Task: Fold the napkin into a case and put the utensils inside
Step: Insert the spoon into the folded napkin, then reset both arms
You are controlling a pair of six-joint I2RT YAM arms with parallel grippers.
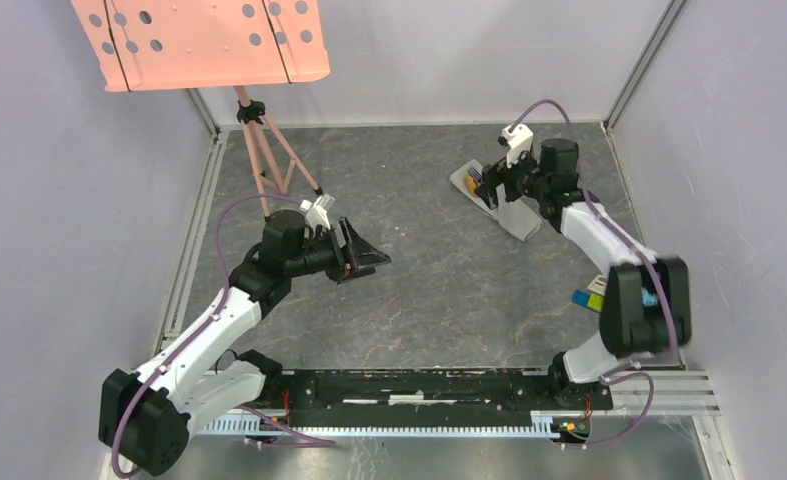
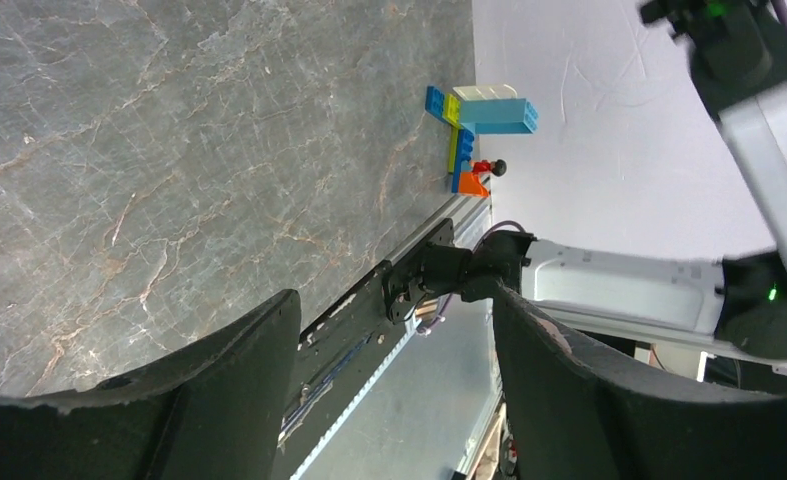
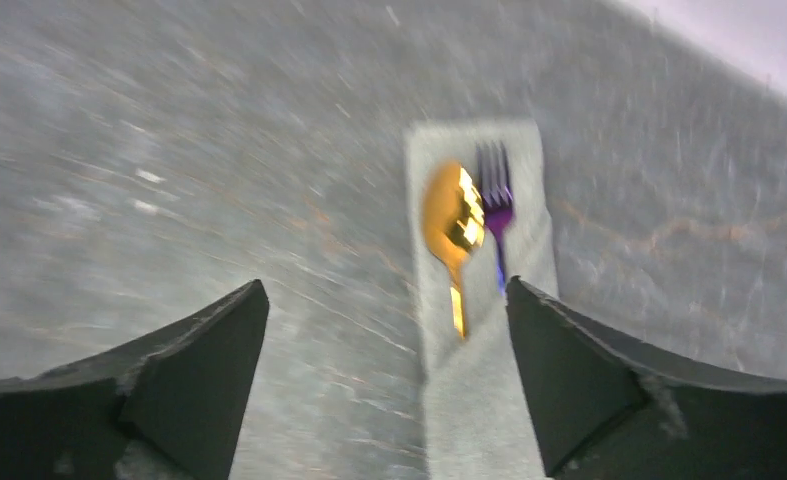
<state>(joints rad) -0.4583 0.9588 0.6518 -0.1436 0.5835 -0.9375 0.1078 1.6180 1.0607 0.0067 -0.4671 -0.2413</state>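
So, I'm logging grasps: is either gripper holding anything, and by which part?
Nothing is held. The left gripper and right gripper are both open; the spoon and fork lie on the folded napkin under the right one.

The case is matt grey cloth; the spoon glossy gold; the fork shiny purple metal; the table smooth veined stone.
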